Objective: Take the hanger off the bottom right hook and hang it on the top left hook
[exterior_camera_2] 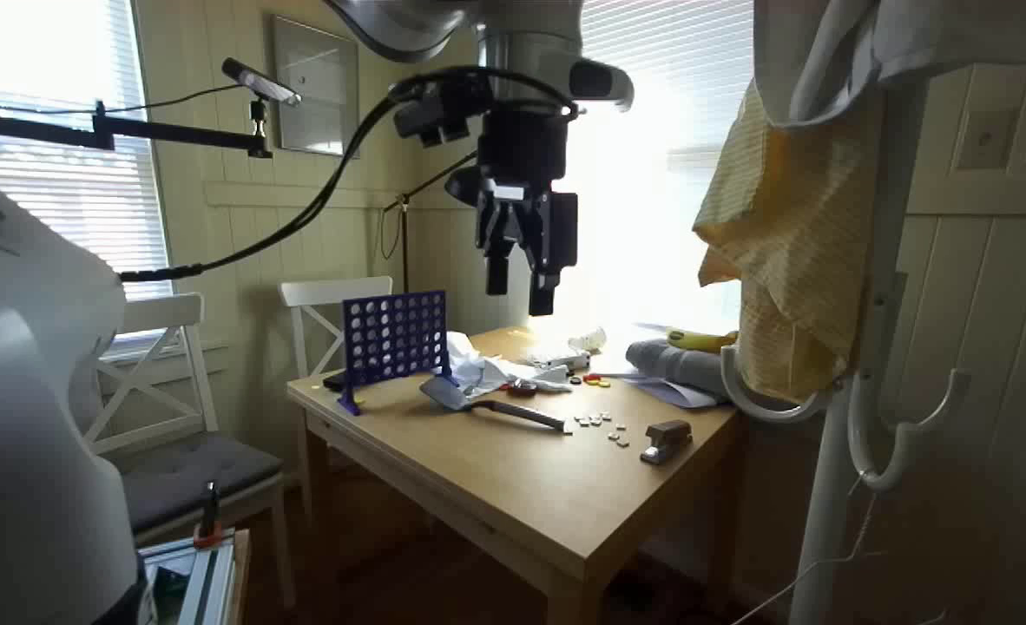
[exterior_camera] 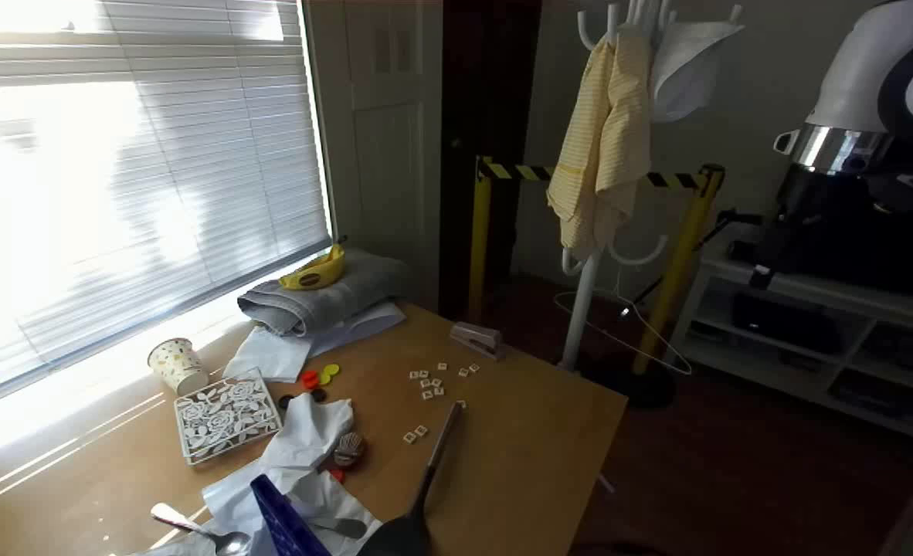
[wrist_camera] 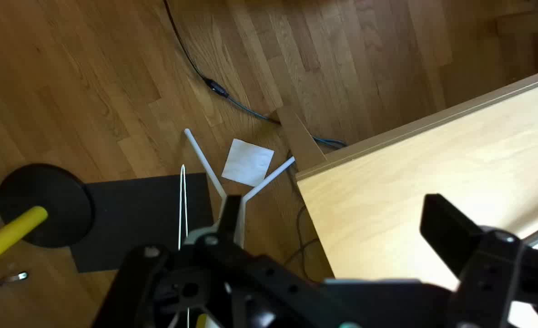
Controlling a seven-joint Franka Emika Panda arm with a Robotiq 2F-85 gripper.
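Wire, thin and pale, makes up the hanger (wrist_camera: 180,209), which hangs from a lower hook (exterior_camera_2: 884,476) on the coat stand (exterior_camera: 582,316), below my fingers (exterior_camera_2: 542,299) and well to one side of them. In the wrist view it appears nearly edge-on, outside one fingertip.

Condition of fingers: spread wide, nothing between them, touching nothing.

Step in hand, as I judge it: the reach, with the pick not yet made. Recommended method: I should travel sideways to the stand, then lower until the tips straddle the wire's neck just beneath the hook. My wrist turn looks suitable, since the gap runs across the hanger's flat face. Once gripping, I should lift straight up past the hook's upturned tip and only then draw away; pulling early would likely bend the wire or rock the stand.

Destination: an upper hook (exterior_camera: 583,31) shows high above the hanger in an exterior view, but that view crops the stand's top, so I cannot certify it as the top left one.

Edges and room: the table (wrist_camera: 378,205) lies below me, its corner showing through my gap in the wrist view; I should keep above it until past. The yellow cloth (exterior_camera: 603,154) hangs from an upper hook and could snag during the lift. Beyond the hanger stands a yellow post (wrist_camera: 12,234). Best room for descending appears to be beside the table corner, on the hanger's side.
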